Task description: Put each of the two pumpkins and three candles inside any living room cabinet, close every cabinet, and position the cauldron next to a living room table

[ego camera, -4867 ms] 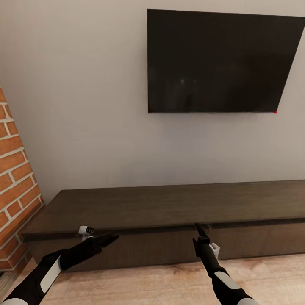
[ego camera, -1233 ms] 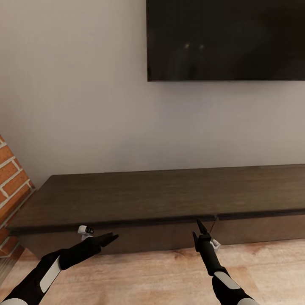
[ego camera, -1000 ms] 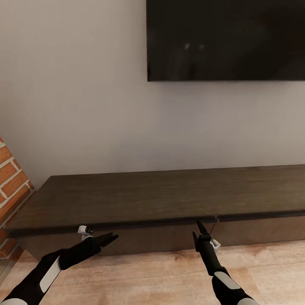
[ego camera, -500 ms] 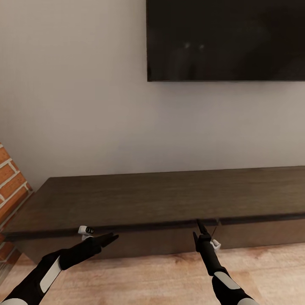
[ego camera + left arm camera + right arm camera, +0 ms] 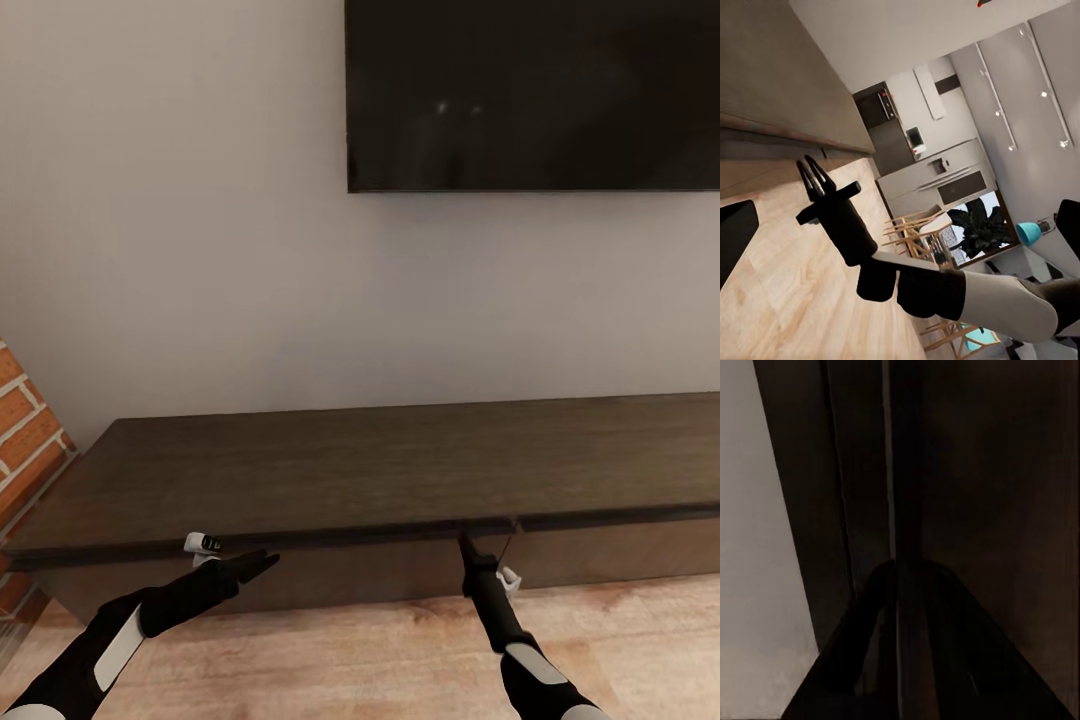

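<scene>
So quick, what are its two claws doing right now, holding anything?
Left gripper: empty; cannot tell if open or shut.
Right gripper: shut, empty, tip at the long dark-brown wood cabinet front edge.

Left arm (image 5: 120,635): matte black casing, tapered toward the wrist; one white oblong panel along the forearm; white shell at the frame's lower corner.
Left hand (image 5: 262,563): black, two slim pointed fingers; small white camera pod with dark lens beside the wrist.
Right arm (image 5: 520,650): black, slender; white panel on the forearm; rounded black joint segments and a white upper sleeve in the left wrist view.
Right hand (image 5: 464,544): black, narrow pointed fingers; small white bracket beside the wrist.
</scene>
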Robot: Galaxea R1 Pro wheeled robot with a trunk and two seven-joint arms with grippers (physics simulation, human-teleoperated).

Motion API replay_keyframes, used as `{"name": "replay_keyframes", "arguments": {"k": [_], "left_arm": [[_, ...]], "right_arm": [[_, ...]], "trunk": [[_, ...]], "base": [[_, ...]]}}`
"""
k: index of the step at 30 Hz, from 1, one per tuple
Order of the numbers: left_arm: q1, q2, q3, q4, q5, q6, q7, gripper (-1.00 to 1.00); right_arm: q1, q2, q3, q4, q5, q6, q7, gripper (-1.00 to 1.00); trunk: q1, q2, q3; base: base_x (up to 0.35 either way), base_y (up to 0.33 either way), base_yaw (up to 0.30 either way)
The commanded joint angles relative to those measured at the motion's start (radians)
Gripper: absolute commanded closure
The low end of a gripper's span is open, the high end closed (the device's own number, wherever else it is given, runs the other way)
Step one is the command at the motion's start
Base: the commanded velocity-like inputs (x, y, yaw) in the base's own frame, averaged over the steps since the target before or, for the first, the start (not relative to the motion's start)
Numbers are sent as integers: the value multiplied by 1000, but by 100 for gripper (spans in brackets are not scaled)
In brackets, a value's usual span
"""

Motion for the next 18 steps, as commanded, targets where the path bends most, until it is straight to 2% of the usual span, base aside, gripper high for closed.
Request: {"name": "replay_keyframes", "arguments": {"k": [1, 18], "left_arm": [[-1, 2, -5, 0, 8, 10, -2, -100], [-1, 2, -4, 0, 8, 10, -2, -100]], "right_arm": [[-1, -1, 4, -6, -14, 14, 24, 100], [-1, -1, 4, -6, -15, 14, 24, 100]], "trunk": [[0, -1, -1], [0, -1, -1]], "base": [[0, 0, 0], [-3, 0, 0]]}}
